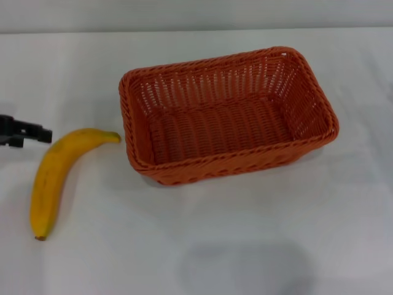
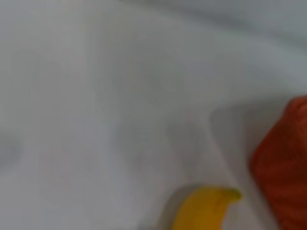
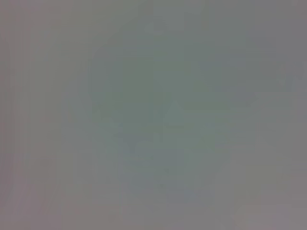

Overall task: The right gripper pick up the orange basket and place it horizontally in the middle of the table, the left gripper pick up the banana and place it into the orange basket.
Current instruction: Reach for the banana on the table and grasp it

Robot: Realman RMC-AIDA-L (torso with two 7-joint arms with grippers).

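The orange basket [image 1: 227,114] sits lengthwise across the middle of the white table [image 1: 245,246], empty, slightly turned. Left of it lies the yellow banana [image 1: 58,172], its greenish tip close to the basket's left end and its brown stem toward the table's front. My left gripper [image 1: 24,132] pokes in at the left edge of the head view, just beyond the banana's upper end and apart from it. In the left wrist view the banana's tip [image 2: 206,208] and a corner of the basket [image 2: 283,158] show. The right gripper is out of view.
White tabletop stretches in front of the basket and to its right. A faint shadow [image 1: 245,267] falls on the table near the front edge. The right wrist view shows only a plain grey surface.
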